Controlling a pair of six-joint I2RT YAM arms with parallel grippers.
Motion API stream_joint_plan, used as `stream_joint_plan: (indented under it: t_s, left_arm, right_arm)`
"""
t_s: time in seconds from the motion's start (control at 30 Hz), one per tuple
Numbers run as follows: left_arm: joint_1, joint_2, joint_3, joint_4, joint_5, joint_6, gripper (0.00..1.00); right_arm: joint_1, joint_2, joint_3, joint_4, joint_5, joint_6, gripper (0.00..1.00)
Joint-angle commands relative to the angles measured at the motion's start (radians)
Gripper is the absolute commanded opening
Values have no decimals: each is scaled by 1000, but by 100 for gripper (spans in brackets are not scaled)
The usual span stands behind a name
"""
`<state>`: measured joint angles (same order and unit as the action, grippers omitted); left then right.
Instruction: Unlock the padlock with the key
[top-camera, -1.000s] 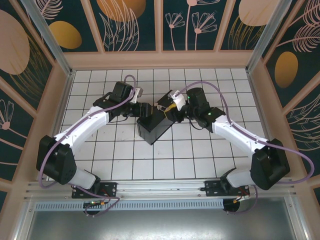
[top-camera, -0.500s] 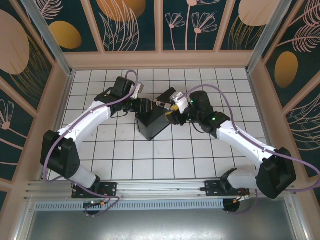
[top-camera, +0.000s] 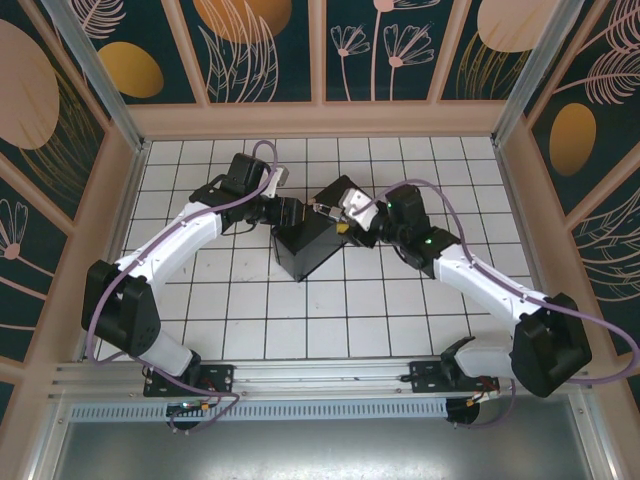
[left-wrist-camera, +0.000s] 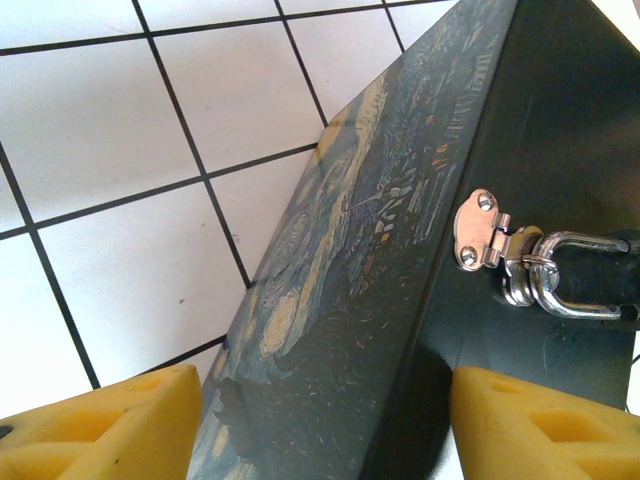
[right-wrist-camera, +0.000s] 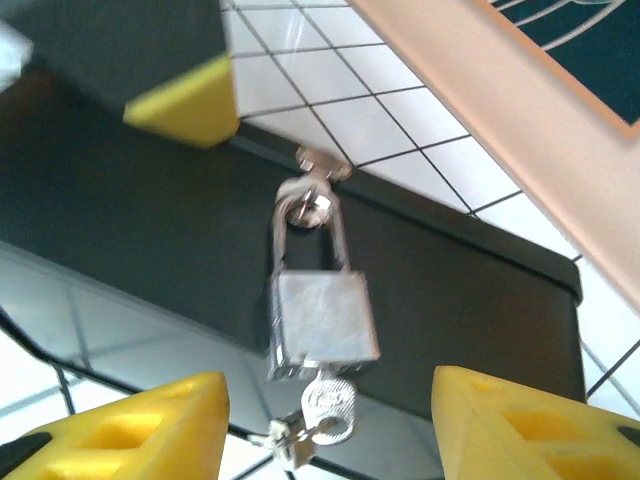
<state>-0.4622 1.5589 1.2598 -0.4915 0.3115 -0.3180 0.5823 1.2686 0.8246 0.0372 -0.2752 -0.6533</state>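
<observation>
Mid-desk, the left tool (left-wrist-camera: 320, 425) grips the black box (left-wrist-camera: 380, 300), pads on its painted lid and dark side. The padlock (right-wrist-camera: 320, 318) hangs from the box's hasp (left-wrist-camera: 483, 230), the key (right-wrist-camera: 330, 402) in its underside. The right tool (right-wrist-camera: 330, 425) stands wide, pads flanking the padlock, touching neither

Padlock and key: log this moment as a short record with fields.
padlock: hangs from the hasp on the box's black side; shackle looks seated in the body
key: inserted in the padlock's underside, spare keys dangling beside it
box: black with a painted lid, between the two arms
left gripper: clamped across the box
right gripper: jaws open, fingers either side of the padlock, holding nothing
progress: key in; lock not visibly open
</observation>
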Motion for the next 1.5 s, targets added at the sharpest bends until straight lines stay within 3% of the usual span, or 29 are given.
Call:
stream_joint_plan:
  t_s: [0.0, 0.1, 0.3, 0.47, 0.77, 1.1, 1.4, 1.47]
  left_arm:
    - [8, 16, 13, -59, -14, 28, 66]
    - [9, 18, 18, -67, -9, 37, 66]
    - [8, 24, 21, -69, -4, 45, 66]
    - [8, 29, 26, -71, 1, 48, 66]
    - [8, 29, 16, -66, 7, 51, 66]
    - [8, 30, 13, -65, 20, 59, 65]
    - [8, 22, 1, -61, 31, 67, 65]
    - [8, 20, -1, -56, 37, 65, 65]
  right_arm:
    - [14, -3, -42, 104, 51, -213, 57]
    - [48, 21, -69, 177, 162, -317, 57]
    - [89, 23, -138, 368, 260, -447, 58]
    - [104, 35, -138, 399, 256, -493, 56]
    - [107, 58, -117, 346, 248, -501, 41]
    - [108, 44, -83, 299, 192, -424, 23]
    - [79, 26, 3, 156, 85, -181, 21]
    - [79, 24, -4, 161, 83, -156, 26]
